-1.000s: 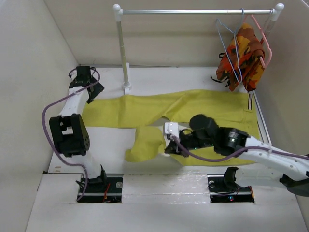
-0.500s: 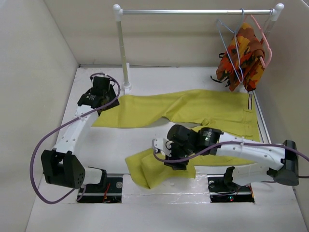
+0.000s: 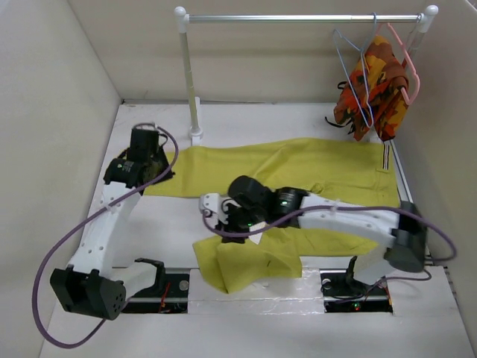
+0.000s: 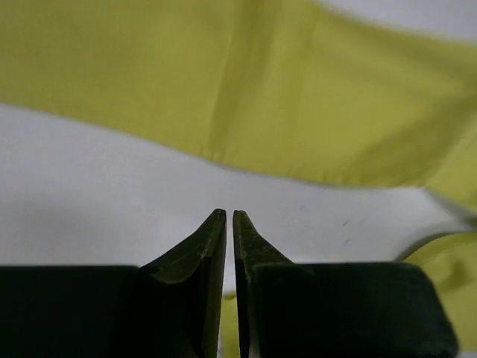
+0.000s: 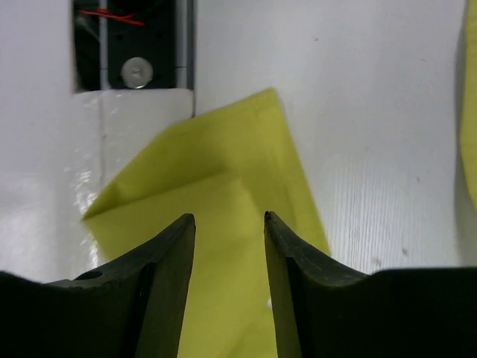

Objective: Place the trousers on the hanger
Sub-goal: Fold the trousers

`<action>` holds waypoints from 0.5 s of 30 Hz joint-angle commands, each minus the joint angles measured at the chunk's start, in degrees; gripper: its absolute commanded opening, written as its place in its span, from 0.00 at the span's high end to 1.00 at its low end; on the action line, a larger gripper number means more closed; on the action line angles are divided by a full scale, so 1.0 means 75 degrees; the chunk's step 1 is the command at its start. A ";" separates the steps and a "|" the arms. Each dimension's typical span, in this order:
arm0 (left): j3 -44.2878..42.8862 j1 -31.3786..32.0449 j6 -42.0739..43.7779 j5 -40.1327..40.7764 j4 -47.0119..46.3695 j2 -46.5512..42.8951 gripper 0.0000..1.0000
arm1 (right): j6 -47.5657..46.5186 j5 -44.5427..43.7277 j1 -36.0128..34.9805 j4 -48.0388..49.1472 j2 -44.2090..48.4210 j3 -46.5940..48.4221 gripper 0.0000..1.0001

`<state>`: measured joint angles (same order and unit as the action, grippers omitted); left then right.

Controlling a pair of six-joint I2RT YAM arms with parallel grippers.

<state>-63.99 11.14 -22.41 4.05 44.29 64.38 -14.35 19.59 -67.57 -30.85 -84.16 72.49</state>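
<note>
The mustard yellow-green trousers (image 3: 298, 168) lie flat on the white table, striped waistband trim (image 3: 386, 156) at the right. One leg runs left. The other is folded toward the front edge (image 3: 246, 261). My left gripper (image 3: 153, 173) hovers at the end of the far leg. Its jaws (image 4: 229, 212) are shut over bare table, with the cloth (image 4: 298, 89) just beyond the tips. My right gripper (image 3: 220, 220) is open (image 5: 229, 218) above the folded leg (image 5: 216, 224), holding nothing. The pale-blue wire hanger (image 3: 358, 74) hangs on the rail at the back right.
A rail (image 3: 298, 18) on a white post (image 3: 190, 82) spans the back. A pink hanger (image 3: 408, 67) carries an orange, red and brown patterned garment (image 3: 376, 93) beside the blue one. Walls close in on the left and right. The arm bases (image 3: 156, 287) sit at the front edge.
The right gripper has let go of the near leg, which now lies folded nearer the front, and has moved left. The left gripper has shut and risen at the far leg's end.
</note>
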 commanded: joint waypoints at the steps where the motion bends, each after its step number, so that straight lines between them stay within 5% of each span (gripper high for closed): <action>1: -0.1775 0.0003 -0.0269 0.0631 -0.0362 -0.0334 0.94 | 0.0132 0.0177 -0.0049 0.2085 -0.1860 0.0352 0.51; 7: -0.2566 0.0003 -0.0398 0.0315 -0.0784 -0.0252 0.74 | 0.0085 -0.0303 -0.0119 0.2508 -0.3964 0.1373 0.43; 12: -0.2625 0.0003 -0.0316 0.0257 -0.0971 -0.0217 0.67 | 0.0459 -0.0573 -0.0190 0.2917 -0.4715 0.1269 0.39; 15: -0.2438 0.0003 -0.0293 0.0186 -0.1112 -0.0205 0.65 | 0.0542 -0.0469 -0.0190 0.3105 -0.5054 0.1327 0.51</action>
<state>-82.83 11.14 -24.64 5.98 38.37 63.00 -11.94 16.49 -68.38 -10.83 -119.13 81.38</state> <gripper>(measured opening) 0.350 0.519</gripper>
